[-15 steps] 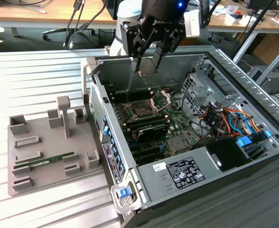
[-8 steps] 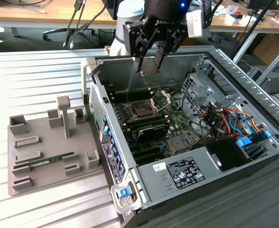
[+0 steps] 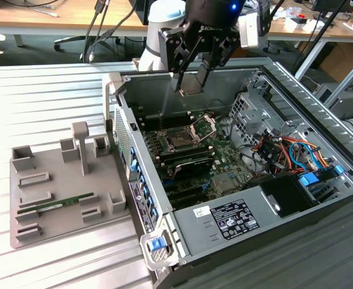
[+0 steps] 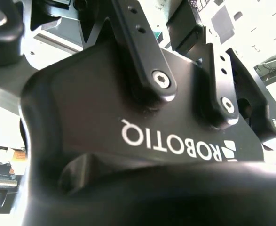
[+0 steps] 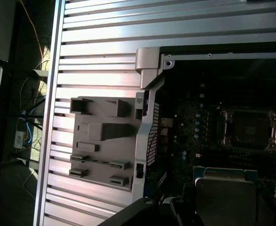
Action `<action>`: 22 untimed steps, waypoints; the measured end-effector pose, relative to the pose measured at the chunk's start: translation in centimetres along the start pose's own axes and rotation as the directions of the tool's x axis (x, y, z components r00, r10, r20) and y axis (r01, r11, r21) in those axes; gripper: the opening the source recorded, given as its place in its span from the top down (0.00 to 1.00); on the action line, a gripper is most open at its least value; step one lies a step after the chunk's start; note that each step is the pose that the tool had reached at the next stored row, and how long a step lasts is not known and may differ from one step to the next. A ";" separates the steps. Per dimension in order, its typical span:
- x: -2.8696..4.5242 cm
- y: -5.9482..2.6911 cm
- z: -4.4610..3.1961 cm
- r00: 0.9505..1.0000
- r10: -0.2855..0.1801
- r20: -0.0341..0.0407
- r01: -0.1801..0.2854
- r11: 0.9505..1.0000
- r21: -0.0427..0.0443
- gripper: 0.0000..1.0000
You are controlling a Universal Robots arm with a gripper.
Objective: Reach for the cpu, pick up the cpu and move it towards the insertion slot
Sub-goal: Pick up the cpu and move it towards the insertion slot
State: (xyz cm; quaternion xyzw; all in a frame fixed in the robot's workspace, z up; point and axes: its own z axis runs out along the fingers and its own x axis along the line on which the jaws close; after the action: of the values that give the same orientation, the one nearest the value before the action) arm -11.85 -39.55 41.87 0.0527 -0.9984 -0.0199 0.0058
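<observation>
Nearest the exterior view's camera, a grey label-bearing power supply cover (image 3: pixel 239 220) is seen at about five o'clock, part of the open computer case (image 3: pixel 320 114), a large boxy shell of dull sheet metal laid on its side. Beneath it, a ribbed aluminium table (image 3: pixel 44 90) of long parallel slats is spread across the scene. At nine o'clock from the case, a matte grey moulded fixture tray (image 3: pixel 68 180) with blocky posts and pockets is set, and a long green memory stick (image 3: pixel 59 203) is laid in it. Inside the case, a green motherboard (image 3: pixel 224 159) is studded with dark components. The insertion slot (image 3: pixel 180 140), a dark square socket, is found near the board's centre, its silver hinged frame (image 3: pixel 203 126) raised at one o'clock. Above it, at twelve o'clock, the black gripper (image 3: pixel 191 84) is held, its fingers pinched on the cpu (image 3: pixel 192 88), a thin, flat, pale square.
</observation>
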 end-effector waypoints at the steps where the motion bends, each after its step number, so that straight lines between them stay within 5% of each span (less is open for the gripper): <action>1: -0.07 -0.01 0.00 1.000 0.000 0.000 0.000 1.000 0.000 0.45; 22: -1.13 -0.12 0.05 1.000 0.000 0.000 0.000 1.000 0.000 0.45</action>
State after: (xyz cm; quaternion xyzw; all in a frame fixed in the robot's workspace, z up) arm -10.71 -39.55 41.81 0.0527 -0.9984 -0.0200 0.0058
